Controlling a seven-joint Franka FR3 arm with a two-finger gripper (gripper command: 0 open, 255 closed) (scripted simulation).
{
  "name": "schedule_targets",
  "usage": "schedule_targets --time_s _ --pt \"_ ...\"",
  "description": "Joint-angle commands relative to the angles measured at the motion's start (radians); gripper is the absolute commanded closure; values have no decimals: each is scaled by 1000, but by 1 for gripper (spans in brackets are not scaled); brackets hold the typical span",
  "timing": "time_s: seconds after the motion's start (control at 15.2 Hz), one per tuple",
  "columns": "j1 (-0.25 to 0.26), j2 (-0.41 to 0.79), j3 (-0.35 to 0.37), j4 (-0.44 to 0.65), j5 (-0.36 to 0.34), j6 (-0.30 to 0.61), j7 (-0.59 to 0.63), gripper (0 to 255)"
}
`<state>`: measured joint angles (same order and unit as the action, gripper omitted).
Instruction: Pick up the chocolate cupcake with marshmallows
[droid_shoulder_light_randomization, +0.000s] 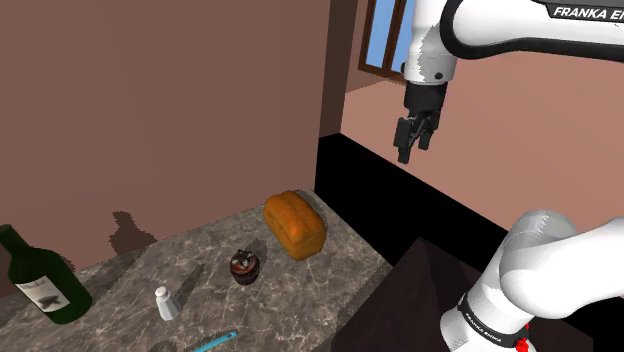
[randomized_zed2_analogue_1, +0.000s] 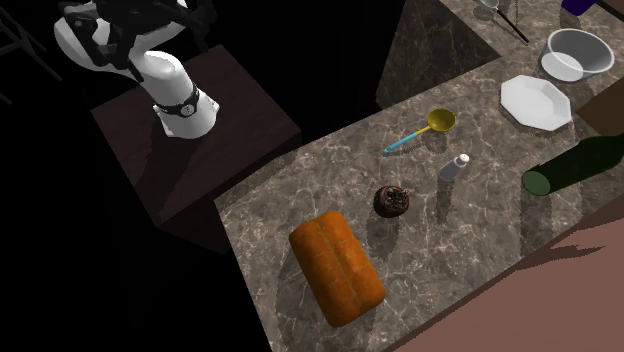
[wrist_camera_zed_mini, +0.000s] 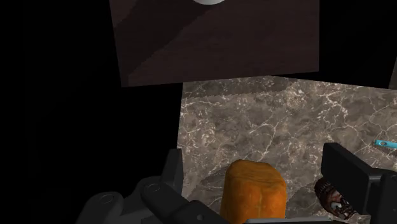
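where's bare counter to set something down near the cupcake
Bare grey marble counter lies between the orange bread loaf and the dark green bottle; another strip runs between the loaf and the blue-handled yellow spoon. Crowded around the dark chocolate cupcake and small white shaker.

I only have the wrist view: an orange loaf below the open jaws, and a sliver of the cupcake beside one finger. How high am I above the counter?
Observer: In the shoulder view the gripper hangs high above the level of the counter, well clear of the loaf.
Operator: What is on the cupcake's other side?
Observer: A small white shaker, upright. The cupcake stands between it and the loaf, touching neither.
Operator: Anything beyond that?
Observer: A green bottle stands upright past the shaker.
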<state>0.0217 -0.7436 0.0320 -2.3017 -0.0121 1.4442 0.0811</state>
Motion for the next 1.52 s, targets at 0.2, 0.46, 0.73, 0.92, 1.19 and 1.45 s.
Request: schedule_targets --time_s 0.2,0.46,0.73,0.92,1.19,1.45 --pt "24 81 -13 -13 -9 96 -72 0" --pt "54 202 -26 -11 -15 216 -165 0" --pt "84 331 -31 10 -16 326 -255 0" --pt "105 432 -31 38 -14 400 -321 0" --pt "131 568 -24 90 -10 486 -405 0" --pt "154 704 -9 157 -6 557 -485 0"
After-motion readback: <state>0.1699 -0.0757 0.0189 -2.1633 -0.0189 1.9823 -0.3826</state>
